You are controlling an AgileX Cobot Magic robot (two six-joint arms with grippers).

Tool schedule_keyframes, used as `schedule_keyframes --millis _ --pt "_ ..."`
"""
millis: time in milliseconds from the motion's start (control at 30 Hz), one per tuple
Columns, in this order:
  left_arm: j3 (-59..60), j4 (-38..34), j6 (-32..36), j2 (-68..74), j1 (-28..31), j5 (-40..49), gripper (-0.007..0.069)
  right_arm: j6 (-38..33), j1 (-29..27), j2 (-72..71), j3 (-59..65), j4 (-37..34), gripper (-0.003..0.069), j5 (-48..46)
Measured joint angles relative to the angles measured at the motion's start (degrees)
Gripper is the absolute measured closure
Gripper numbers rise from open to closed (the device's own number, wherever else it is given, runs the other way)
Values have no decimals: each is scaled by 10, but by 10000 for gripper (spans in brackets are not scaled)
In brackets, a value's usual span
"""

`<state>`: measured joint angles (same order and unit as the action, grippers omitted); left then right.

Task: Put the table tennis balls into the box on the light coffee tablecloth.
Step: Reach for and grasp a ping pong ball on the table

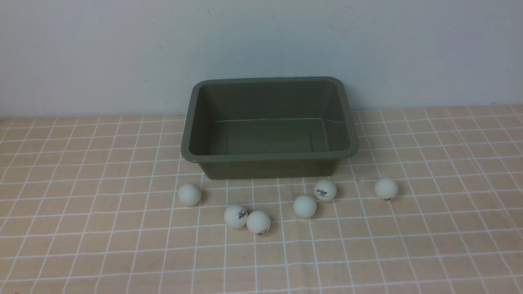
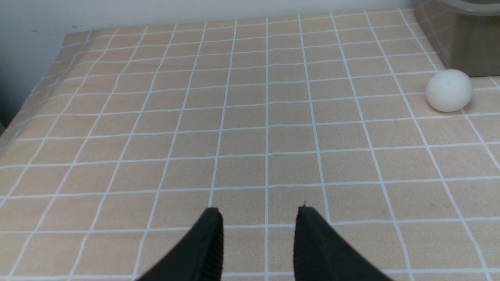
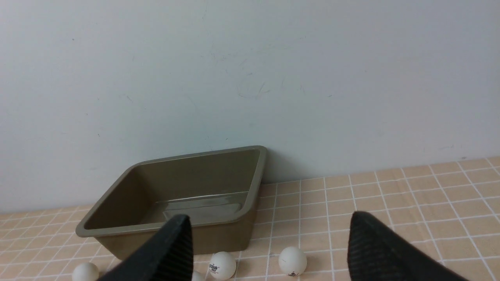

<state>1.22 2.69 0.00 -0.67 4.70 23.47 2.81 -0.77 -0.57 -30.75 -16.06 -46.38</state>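
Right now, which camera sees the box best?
The front view. It shows the whole box, all of its rim and its empty inside. The right wrist view shows it slanted, with a jaw of the right gripper covering part of its near wall. The left wrist view catches only one corner.

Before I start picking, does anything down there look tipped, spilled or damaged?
Nothing stands out. The box sits upright and empty on the tablecloth, with no visible damage. All six table tennis balls lie loose on the cloth in front of it.
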Motion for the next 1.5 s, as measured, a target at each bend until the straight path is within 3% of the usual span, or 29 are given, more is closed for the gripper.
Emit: schedule_keyframes --millis 233,400,767,967,1133,1200,1233,1333,1500 --pt "1 -8 -7 0 0 -9 421 -2 0 0 0 -2 177 9" --pt "5 -132 -70 0 0 -79 421 -3 0 0 0 -2 177 0" --pt "-2 -338 -108 0 -2 -202 421 -4 0 0 0 -4 177 -19" --pt "-111 -332 -41 0 -29 -106 421 -6 0 7 0 -23 177 -44" --pt "-249 -318 112 55 -40 59 421 -31 0 21 0 -43 177 -49" --pt "-267 -312 145 79 -40 86 421 -45 0 27 0 -55 177 -49" --pt "-294 -295 183 117 -40 126 421 -72 0 35 0 -85 177 -53" --pt "-322 -271 212 173 -40 168 421 -139 0 55 0 -142 177 -56" --pt "-352 -253 225 260 -40 188 421 -340 0 149 -2 -285 177 -80"
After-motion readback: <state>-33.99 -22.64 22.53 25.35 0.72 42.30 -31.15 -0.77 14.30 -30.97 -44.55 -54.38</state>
